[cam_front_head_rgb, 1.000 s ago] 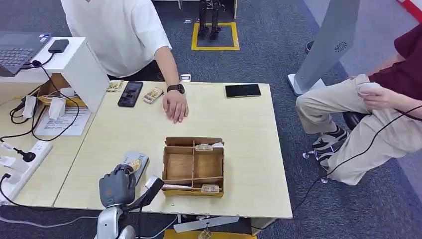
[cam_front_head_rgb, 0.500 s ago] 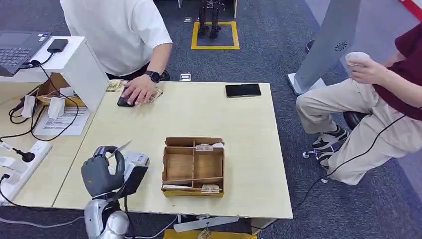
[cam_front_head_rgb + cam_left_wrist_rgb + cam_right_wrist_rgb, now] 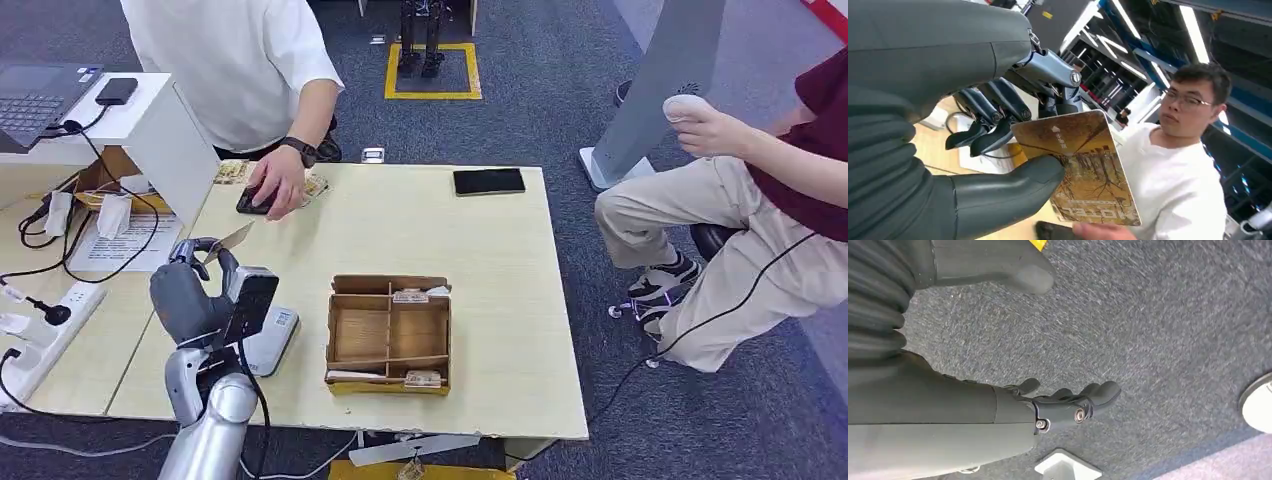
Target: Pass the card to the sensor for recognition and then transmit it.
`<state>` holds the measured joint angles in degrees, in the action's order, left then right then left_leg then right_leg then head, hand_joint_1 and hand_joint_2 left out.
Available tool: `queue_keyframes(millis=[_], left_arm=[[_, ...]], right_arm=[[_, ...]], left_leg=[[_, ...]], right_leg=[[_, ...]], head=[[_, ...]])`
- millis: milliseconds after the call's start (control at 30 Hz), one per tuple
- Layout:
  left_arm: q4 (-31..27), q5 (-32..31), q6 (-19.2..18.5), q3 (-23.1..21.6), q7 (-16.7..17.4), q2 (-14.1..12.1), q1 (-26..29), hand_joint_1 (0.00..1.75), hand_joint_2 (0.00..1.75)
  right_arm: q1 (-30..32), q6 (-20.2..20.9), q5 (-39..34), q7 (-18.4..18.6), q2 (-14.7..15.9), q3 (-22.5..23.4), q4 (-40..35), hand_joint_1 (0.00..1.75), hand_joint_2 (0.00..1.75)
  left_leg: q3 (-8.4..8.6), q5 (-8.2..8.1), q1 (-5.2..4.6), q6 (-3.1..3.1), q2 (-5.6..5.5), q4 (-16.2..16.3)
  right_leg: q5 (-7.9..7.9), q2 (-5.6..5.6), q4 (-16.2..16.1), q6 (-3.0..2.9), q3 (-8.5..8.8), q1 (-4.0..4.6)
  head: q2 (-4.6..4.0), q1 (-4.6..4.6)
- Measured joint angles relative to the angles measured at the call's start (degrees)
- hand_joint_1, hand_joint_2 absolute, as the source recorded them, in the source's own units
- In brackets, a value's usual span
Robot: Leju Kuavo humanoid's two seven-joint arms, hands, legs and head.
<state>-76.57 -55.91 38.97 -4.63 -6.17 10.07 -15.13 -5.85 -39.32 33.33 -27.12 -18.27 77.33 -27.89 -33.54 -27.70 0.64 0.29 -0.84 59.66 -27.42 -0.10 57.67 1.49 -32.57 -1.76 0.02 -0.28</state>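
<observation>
Left hand raised above the near-left part of the pale wooden tabletop, pinching a thin rectangular card with a brown-gold printed face. In the left wrist view the thick grey thumb lies across the printed face near one short end, and the dark fingers back the card from behind; most of the card projects free beyond the grip. In the head view the card appears as a pale sliver at the fingertips, above and slightly beyond the grey flat card sensor with a white label, which lies on the tabletop just beside the open brown cardboard box with dividers.

Handling, as judged: the card looks light, stiff and smooth-faced, so it may slide or pivot under a thumb pinch; a hold near one end, as here, leaves the free length to present flat to the sensor or to a receiver. Thinness would make regrasping from a flat surface difficult.

A person in a white shirt sits across the tabletop, one hand on a dark phone.

Right hand hangs over grey carpet, fingers loosely apart, holding nothing.
</observation>
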Motion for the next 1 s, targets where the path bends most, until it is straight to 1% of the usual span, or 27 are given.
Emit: queue_keyframes(millis=[100,167,200,267,300,333,467,633,667,700,733,900,1000], left_arm=[[0.20,0.00,0.00,-0.09,0.09,-0.06,-0.24,1.75,1.75],[1.35,-0.22,-0.13,-0.60,0.62,-0.37,-1.53,1.75,1.75],[3.29,-0.99,-0.50,-1.47,1.56,-0.81,-3.34,1.75,1.75],[5.89,-1.51,-0.63,-2.50,2.06,-1.66,-5.73,1.75,1.75],[9.52,-3.89,-2.60,-3.33,5.21,-2.71,-8.90,1.75,1.75],[10.56,-4.28,-2.97,-3.43,5.69,-2.88,-9.76,1.75,1.75],[14.83,-3.89,-3.58,-4.07,6.15,-2.99,-12.85,1.75,1.75],[17.10,-2.38,-3.89,-4.42,5.71,-2.84,-14.62,1.75,1.75],[17.47,-2.30,-3.89,-4.48,5.71,-2.82,-14.83,1.54,1.75],[17.78,-2.30,-3.89,-4.57,5.71,-2.82,-14.95,0.38,1.75],[17.98,-2.14,-3.89,-4.66,5.71,-2.82,-15.06,0.00,1.75],[18.30,0.26,-3.21,-5.23,5.29,-2.34,-15.08,0.00,1.75],[18.21,1.90,-2.16,-5.47,4.35,-1.79,-14.95,0.00,1.75]], right_arm=[[0.00,0.02,0.04,0.02,0.04,-0.07,0.09,0.00,1.75],[-0.01,0.02,0.27,0.22,0.24,-0.49,0.51,0.00,1.75],[-0.04,0.02,0.15,0.31,0.44,-0.99,1.12,0.00,1.75],[-0.02,-0.04,-0.17,-0.07,0.55,-1.51,1.82,0.00,1.75],[-0.10,-0.04,-0.65,-0.81,0.64,-2.36,2.87,0.00,1.75],[-0.10,-0.04,-0.57,-0.62,0.72,-2.47,3.13,0.00,1.75],[-0.06,1.03,-0.46,-0.07,1.58,-3.76,4.18,0.00,1.75],[-0.05,1.33,-0.78,0.35,1.99,-4.55,4.48,0.00,1.75],[-0.06,1.33,-0.78,0.35,1.99,-4.77,4.57,0.00,1.75],[-0.07,1.31,-0.78,0.35,2.03,-4.88,4.59,0.00,1.75],[-0.07,1.29,-0.81,0.35,2.06,-4.92,4.61,0.00,1.75],[-0.04,1.16,-1.35,0.59,2.14,-5.25,4.70,0.00,1.75],[0.00,1.09,-1.73,0.70,2.14,-5.47,4.70,0.00,1.75]], left_leg=[[0.00,0.00,0.00,0.00,0.00,0.00],[0.00,0.00,0.00,0.00,0.00,0.00],[0.00,0.01,0.00,-0.01,0.00,0.00],[-0.01,0.00,-0.01,-0.01,0.02,0.01],[-0.04,0.00,0.00,-0.01,0.01,0.01],[-0.04,0.00,0.00,-0.01,0.01,0.01],[-0.04,0.02,0.00,-0.02,0.02,0.01],[-0.04,0.01,-0.01,-0.02,0.03,0.04],[-0.04,0.01,-0.01,-0.02,0.03,0.04],[-0.04,0.01,-0.01,-0.02,0.03,0.04],[-0.04,0.00,-0.01,-0.02,0.03,0.03],[-0.07,0.00,0.00,-0.02,0.03,0.03],[-0.08,0.00,0.00,-0.02,0.03,0.03]], right_leg=[[0.00,0.00,0.00,0.00,0.00,0.00],[0.01,0.00,0.00,0.00,0.00,0.00],[0.01,0.02,0.00,0.00,0.00,-0.01],[0.00,0.07,0.00,0.00,-0.02,-0.01],[-0.01,0.04,0.00,-0.01,-0.06,0.00],[-0.01,0.04,0.00,0.00,-0.06,0.00],[0.01,0.06,0.00,-0.01,-0.05,0.00],[0.02,0.10,0.00,-0.01,-0.06,-0.01],[0.02,0.10,0.00,-0.01,-0.07,-0.01],[0.01,0.10,0.00,-0.01,-0.07,-0.01],[0.01,0.10,0.00,-0.01,-0.08,-0.01],[0.00,0.08,0.00,-0.01,-0.09,0.00],[0.01,0.09,0.00,-0.01,-0.09,0.00]], head=[[0.00,0.00],[0.00,0.00],[0.00,0.00],[0.00,0.00],[0.00,0.00],[0.00,0.00],[0.00,0.02],[-0.02,0.02],[0.00,0.00],[0.00,0.00],[0.00,0.00],[0.00,0.00],[0.00,0.02]])
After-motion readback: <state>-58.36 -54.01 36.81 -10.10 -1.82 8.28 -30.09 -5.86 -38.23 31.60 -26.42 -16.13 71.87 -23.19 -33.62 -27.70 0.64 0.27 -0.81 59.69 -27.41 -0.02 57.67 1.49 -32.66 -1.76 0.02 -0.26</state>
